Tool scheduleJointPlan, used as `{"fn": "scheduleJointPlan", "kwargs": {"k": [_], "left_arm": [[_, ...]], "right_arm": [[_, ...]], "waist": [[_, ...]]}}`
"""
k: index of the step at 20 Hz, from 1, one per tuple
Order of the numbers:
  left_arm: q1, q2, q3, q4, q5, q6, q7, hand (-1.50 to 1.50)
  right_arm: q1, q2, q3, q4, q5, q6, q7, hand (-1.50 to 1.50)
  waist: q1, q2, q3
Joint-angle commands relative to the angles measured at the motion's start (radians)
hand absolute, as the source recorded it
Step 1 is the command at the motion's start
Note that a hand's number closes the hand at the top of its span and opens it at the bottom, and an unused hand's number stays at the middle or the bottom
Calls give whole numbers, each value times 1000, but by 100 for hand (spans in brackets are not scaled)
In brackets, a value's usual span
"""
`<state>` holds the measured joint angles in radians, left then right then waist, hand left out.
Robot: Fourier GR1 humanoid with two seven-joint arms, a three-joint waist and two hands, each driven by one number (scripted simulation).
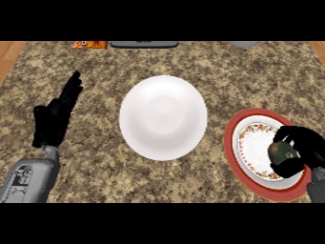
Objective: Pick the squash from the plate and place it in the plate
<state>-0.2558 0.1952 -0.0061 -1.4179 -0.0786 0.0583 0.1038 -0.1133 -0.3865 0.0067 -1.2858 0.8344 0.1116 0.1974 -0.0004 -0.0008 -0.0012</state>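
Visibly, dark green squash (283,153) has mottled skin.

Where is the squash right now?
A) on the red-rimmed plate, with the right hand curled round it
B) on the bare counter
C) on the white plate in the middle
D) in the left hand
A: the squash sits over the red-rimmed plate with the right hand curled round it; the white plate holds nothing and the left hand is open.
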Motion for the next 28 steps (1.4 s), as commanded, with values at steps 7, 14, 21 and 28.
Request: {"fn": "scheduleJointPlan", "kwargs": {"k": [7, 14, 21, 28], "left_arm": [[-36, -15, 31, 7, -17, -23, 36, 0], [15, 6, 55, -17, 7, -32, 22, 0], [30, -10, 29, -43, -20, -26, 3, 0], [6, 1, 59, -30, 6, -64, 13, 0]], "right_arm": [[123, 44, 36, -206, 118, -20, 62, 150], [170, 64, 22, -456, 103, -246, -75, 150], [23, 94, 84, -675, 53, -112, -14, 150], [-58, 232, 189, -572, 36, -67, 21, 150]], "waist": [[-4, 0, 1], [-12, -4, 1], [3, -3, 1], [3, 1, 1]]}}
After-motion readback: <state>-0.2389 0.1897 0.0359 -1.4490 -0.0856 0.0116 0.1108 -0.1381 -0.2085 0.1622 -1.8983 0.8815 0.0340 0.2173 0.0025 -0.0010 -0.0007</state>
